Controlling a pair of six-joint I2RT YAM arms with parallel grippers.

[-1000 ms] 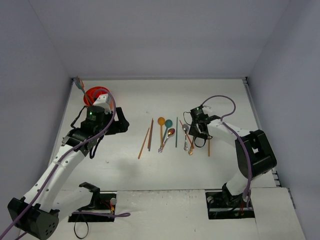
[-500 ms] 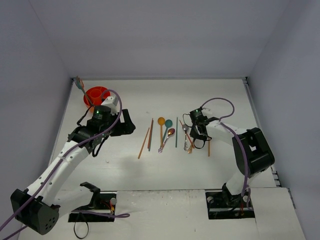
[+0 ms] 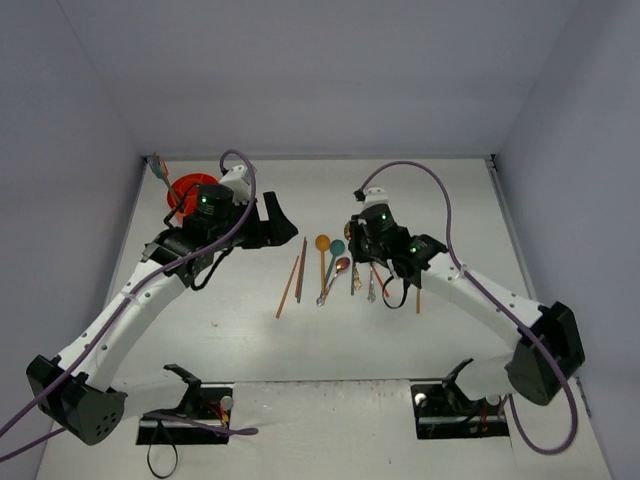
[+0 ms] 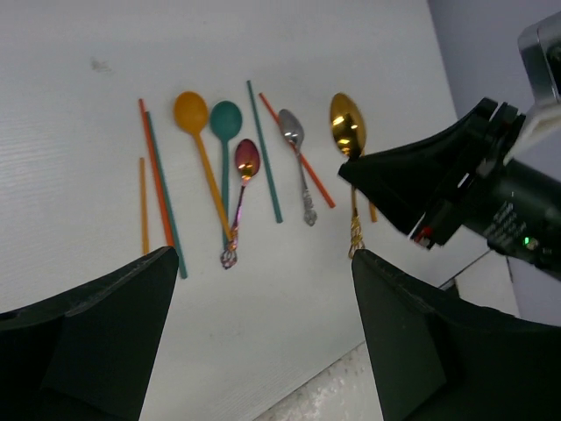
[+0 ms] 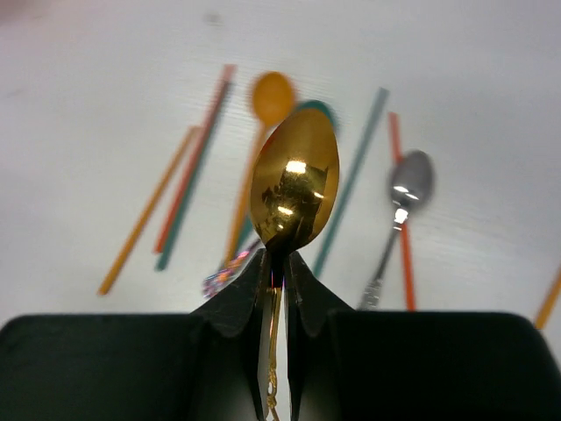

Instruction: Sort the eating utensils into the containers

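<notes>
My right gripper [image 5: 276, 263] is shut on the neck of a gold spoon [image 5: 294, 189], held above the table with its bowl pointing forward. Below it lie an orange spoon [image 4: 193, 114], a teal spoon [image 4: 225, 118], a pink spoon [image 4: 247, 160], a silver spoon [image 4: 292, 132] and orange and teal chopsticks [image 4: 159, 175]. The gold spoon [image 4: 348, 123] also shows in the left wrist view, hanging from the right gripper [image 3: 363, 240]. My left gripper [image 4: 263, 333] is open and holds nothing, hovering left of the row [image 3: 285, 228]. The orange-red cup [image 3: 185, 190] stands at the far left.
A teal-and-orange utensil [image 3: 158, 168] sticks out of the cup toward the back left corner. A lone orange chopstick [image 3: 417, 295] lies right of the row. Grey walls close in the table on three sides.
My right gripper shut on the gold spoon and lifted it up and to the left. My left arm swung right, away from the cup toward the row of utensils.
</notes>
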